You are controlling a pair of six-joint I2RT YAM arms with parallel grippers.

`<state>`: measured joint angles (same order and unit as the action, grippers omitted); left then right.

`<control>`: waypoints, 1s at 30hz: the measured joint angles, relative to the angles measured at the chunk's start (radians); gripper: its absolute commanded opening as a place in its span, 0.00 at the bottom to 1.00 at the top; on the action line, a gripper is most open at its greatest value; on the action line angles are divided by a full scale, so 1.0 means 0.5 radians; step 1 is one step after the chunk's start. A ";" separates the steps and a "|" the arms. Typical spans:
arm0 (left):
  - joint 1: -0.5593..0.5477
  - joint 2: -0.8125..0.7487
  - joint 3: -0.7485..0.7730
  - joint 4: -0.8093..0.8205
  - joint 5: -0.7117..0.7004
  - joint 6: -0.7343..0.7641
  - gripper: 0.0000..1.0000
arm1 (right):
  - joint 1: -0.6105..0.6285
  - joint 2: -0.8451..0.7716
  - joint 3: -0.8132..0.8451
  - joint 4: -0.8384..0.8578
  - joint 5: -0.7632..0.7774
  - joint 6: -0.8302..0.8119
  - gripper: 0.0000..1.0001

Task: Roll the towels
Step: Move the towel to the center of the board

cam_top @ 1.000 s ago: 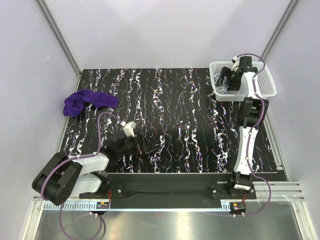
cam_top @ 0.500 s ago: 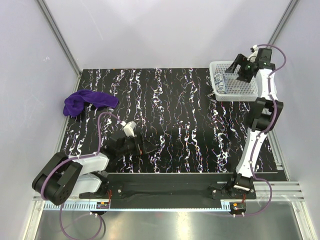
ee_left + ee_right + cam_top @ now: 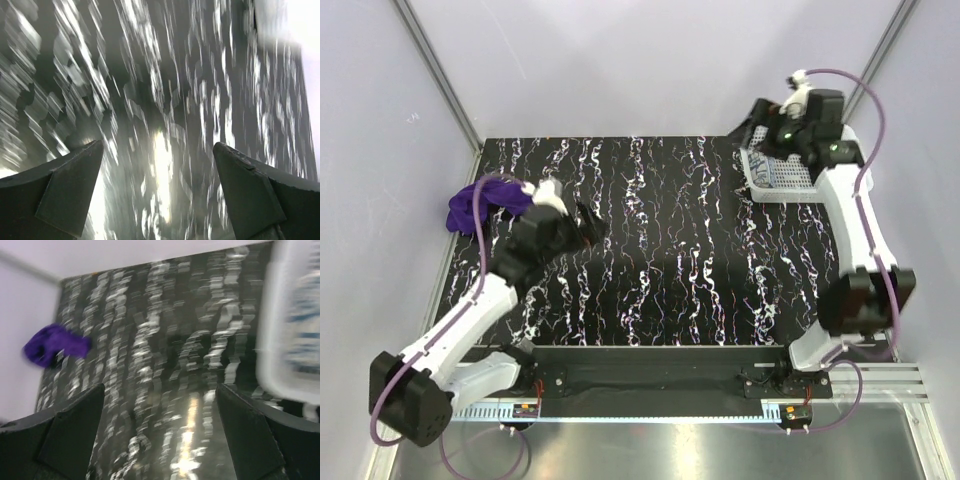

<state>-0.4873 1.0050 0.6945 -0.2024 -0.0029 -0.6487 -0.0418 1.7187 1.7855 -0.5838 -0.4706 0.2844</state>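
Top external view: patterned towel (image 3: 767, 170) lies inside the white mesh basket (image 3: 790, 192); purple towel (image 3: 470, 210) sits bunched on the counter (image 3: 670, 260), far left of the basket. Wrist views: left hand (image 3: 157, 145) and right hand (image 3: 160, 385) are both spread and empty, the right one above the basket's left edge.

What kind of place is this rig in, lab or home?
Most likely a lab robot test cell: plain white panel walls on aluminium frame posts, a black white-veined tabletop, and a left arm and right arm bolted at its near edge.
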 measured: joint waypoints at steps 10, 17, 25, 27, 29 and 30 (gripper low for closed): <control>0.646 0.655 0.563 -0.327 -0.283 0.058 0.99 | 0.845 -0.824 -1.109 0.346 0.037 0.404 1.00; 0.874 1.099 0.580 -0.273 -0.263 -0.039 0.91 | 1.190 -0.989 -1.457 0.270 0.187 0.493 1.00; 0.944 1.532 0.742 -0.085 -0.219 -0.226 0.85 | 1.187 -1.162 -1.522 0.208 0.283 0.502 1.00; 0.967 1.611 0.807 -0.050 -0.211 -0.268 0.83 | 1.187 -1.160 -1.522 0.185 0.286 0.500 1.00; 1.001 1.675 0.864 -0.019 -0.197 -0.298 0.81 | 1.187 -1.159 -1.523 0.167 0.294 0.494 1.00; 1.022 1.714 0.900 -0.005 -0.194 -0.315 0.79 | 1.187 -1.157 -1.523 0.162 0.297 0.489 1.00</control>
<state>0.0235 1.8622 1.1442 -0.2047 -0.0998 -0.8062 0.5518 1.1400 1.0241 -0.5030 -0.3222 0.5289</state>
